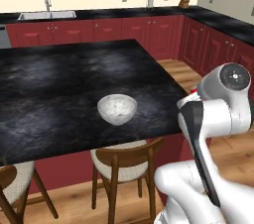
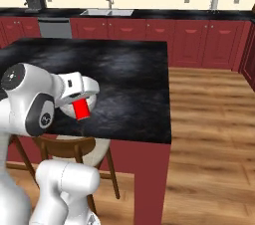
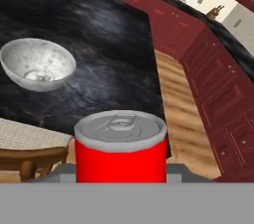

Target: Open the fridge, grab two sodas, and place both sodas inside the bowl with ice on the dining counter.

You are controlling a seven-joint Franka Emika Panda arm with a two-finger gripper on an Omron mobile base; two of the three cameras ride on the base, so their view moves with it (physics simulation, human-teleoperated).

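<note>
red soda can (image 3: 120,149) clamped in the gripper (image 2: 81,111), bottom centre of hand view. bowl with ice (image 3: 38,64) sits upper left there, on the dining counter (image 1: 59,79), well apart from the can. carry step in hand; next: swing left over bowl, lower, release.

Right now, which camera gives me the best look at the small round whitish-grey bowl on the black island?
The left base view: the small round whitish-grey bowl stands unobstructed, near the glossy black marbled counter's front edge. The hand view shows its speckled inside, off-centre behind the held red soda can. In the right base view the arm hides it.
</note>
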